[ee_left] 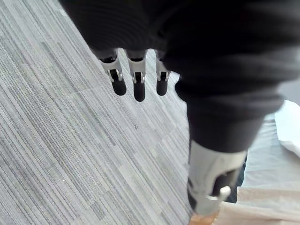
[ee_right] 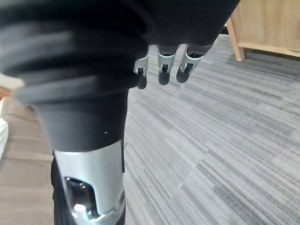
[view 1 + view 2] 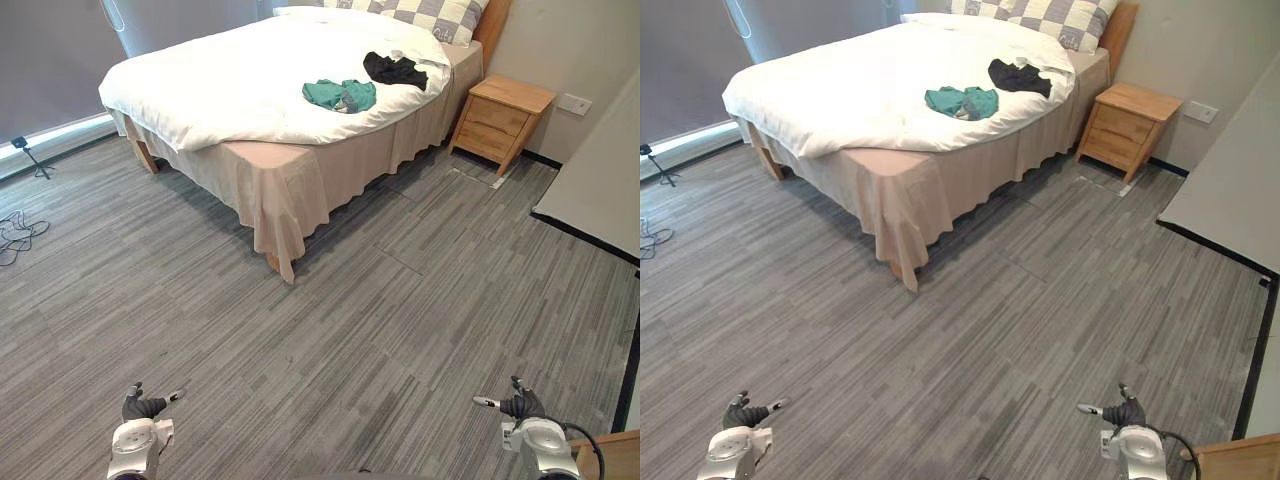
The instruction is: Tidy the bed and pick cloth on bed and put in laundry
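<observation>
Two to grab: green cloth (image 3: 340, 95) and black cloth (image 3: 395, 70) on the bed (image 3: 200, 90), upper middle, well apart from left hand (image 3: 140, 408) and right hand (image 3: 515, 405), both slack and empty in the bottom corners.

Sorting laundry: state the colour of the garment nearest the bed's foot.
The garment is teal green; left eye view.

Head views share bed (image 3: 230, 85), wrist views low over floor (image 1: 61, 140)
</observation>
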